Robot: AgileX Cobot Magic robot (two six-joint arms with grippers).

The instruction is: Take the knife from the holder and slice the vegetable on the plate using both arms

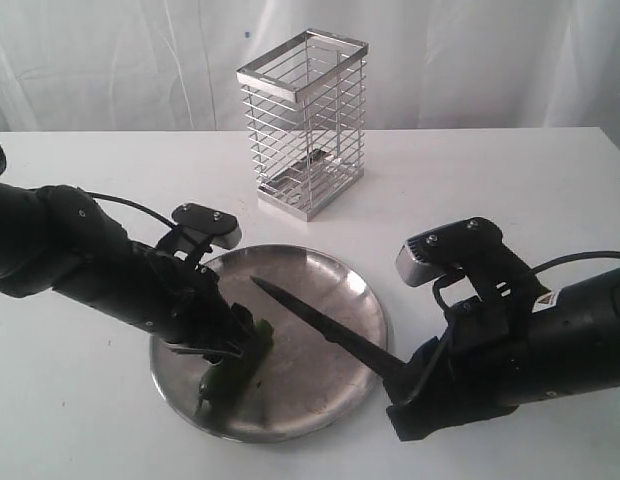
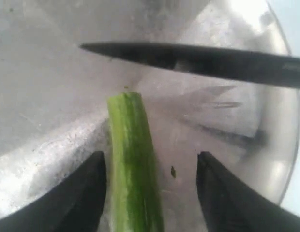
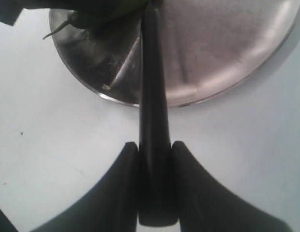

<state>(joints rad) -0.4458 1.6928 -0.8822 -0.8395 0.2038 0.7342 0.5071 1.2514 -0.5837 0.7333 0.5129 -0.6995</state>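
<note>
Holding 1 vegetable (image 1: pixel 233 368), the plate (image 1: pixel 312 268) lies under the knife (image 1: pixel 315 320).

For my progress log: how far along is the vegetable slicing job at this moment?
Done: the knife is out of the holder, gripped by the right gripper. In hand: blade over the plate; open left gripper straddles the vegetable. Left: slicing; no slices visible.

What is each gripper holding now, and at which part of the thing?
The right gripper holds the knife by the end of its handle. The left gripper holds nothing: it stands open around the vegetable, without touching it.
</note>
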